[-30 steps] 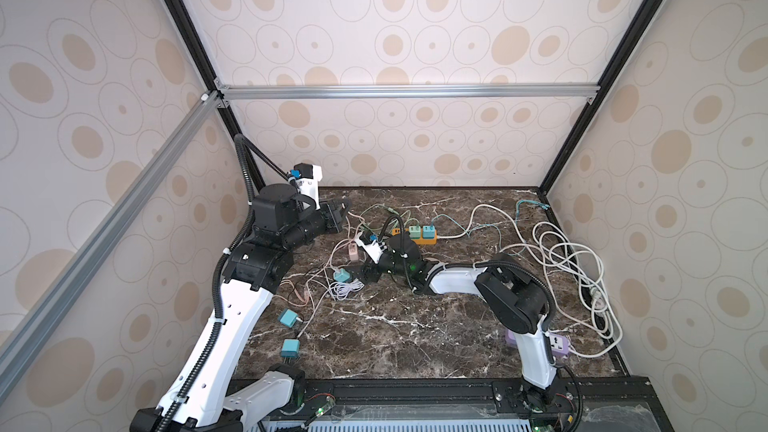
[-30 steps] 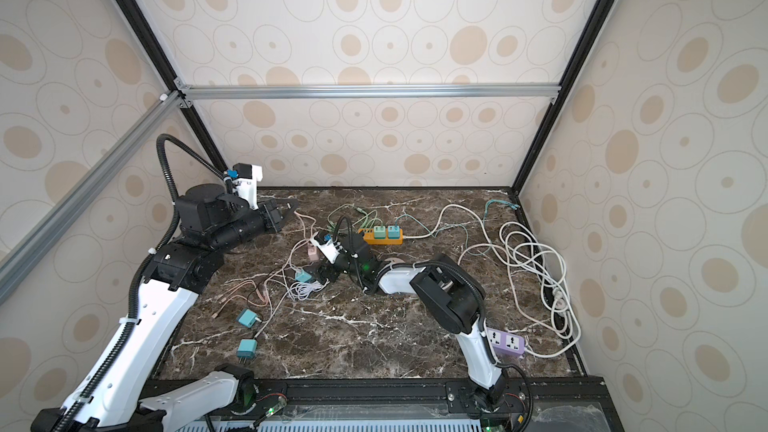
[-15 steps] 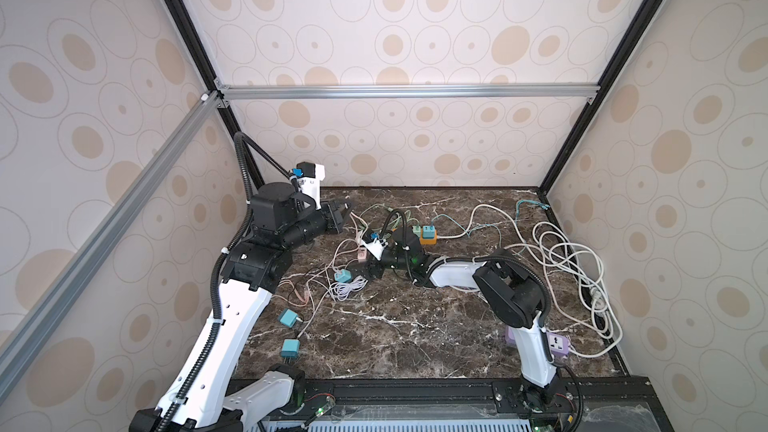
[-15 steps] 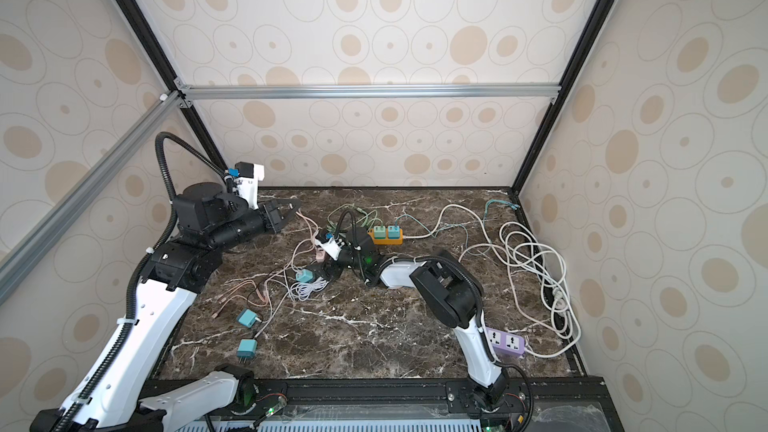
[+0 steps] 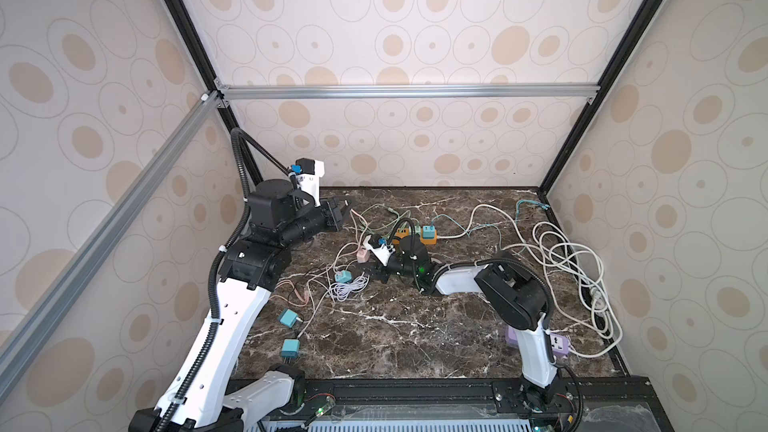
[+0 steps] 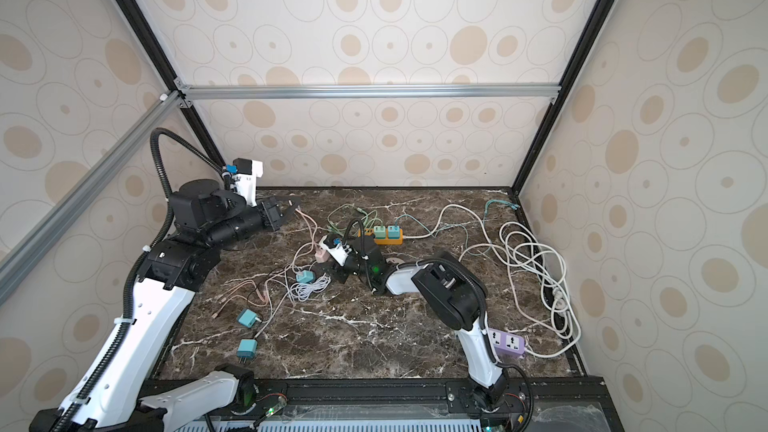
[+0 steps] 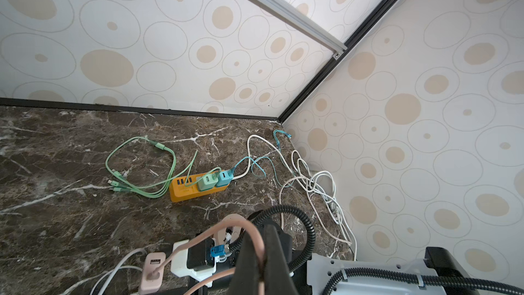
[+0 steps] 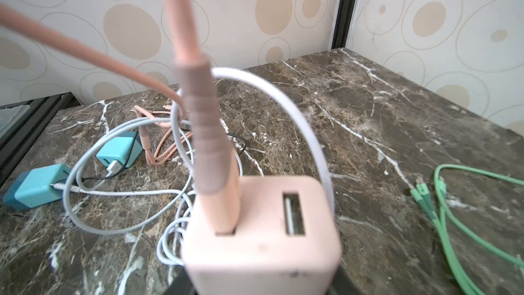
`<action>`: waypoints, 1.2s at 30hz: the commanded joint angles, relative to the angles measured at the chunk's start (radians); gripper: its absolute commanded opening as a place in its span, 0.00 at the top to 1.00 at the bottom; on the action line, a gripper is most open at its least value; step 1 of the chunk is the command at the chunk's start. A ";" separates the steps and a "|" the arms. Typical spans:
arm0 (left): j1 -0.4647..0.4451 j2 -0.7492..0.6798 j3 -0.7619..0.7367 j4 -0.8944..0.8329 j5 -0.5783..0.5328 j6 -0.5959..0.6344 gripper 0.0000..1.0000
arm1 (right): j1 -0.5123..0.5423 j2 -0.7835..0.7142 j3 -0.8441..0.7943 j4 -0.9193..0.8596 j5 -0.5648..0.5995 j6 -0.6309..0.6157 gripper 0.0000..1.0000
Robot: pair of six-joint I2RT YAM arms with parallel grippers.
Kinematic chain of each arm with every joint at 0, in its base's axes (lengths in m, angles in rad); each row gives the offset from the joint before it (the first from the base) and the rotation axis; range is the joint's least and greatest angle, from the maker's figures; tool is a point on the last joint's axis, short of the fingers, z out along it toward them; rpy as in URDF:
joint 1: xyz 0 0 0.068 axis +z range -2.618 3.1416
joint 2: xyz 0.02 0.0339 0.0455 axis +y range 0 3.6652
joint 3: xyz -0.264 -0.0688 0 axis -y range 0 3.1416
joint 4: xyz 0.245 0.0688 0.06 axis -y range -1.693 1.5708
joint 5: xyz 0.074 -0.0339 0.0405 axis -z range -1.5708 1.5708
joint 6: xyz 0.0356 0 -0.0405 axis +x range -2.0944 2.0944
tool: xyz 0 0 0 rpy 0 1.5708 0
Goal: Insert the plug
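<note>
The dark stone table (image 5: 415, 334) was the biggest thing under me, with wires all over it. A long white cord (image 7: 310, 187) lay in loops on its right side. An orange strip (image 7: 187, 192) sat near the back, with a green plug (image 7: 207, 182) and a blue plug (image 7: 224, 178) stuck in it side by side. A purple strip (image 6: 509, 344) lay at the front right, by the foot of my right arm. My left gripper (image 5: 345, 207) was up over the back left of the table, its jaws pressed together on the pink cable (image 8: 209, 143). My right gripper (image 5: 368, 263) was low near the middle, reaching to the left. The pink plug (image 8: 261, 239) was right at its tip, near the orange strip but not in it. Those jaws were pinching it. The pink cable went into one of the plug's two slots. Small teal plugs (image 5: 286, 317) lay on the left half.
</note>
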 commanded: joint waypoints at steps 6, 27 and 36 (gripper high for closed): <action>-0.017 0.091 0.103 0.428 0.264 -0.175 1.00 | -0.044 -0.335 -0.040 -0.155 0.028 -0.068 0.69; -0.034 0.129 -0.122 0.136 -0.054 0.136 0.83 | -0.176 -0.697 -0.075 -0.887 0.209 -0.477 0.70; -0.036 -0.013 -0.422 0.175 0.059 0.174 0.13 | -0.188 -0.708 -0.098 -0.960 0.312 -0.576 0.70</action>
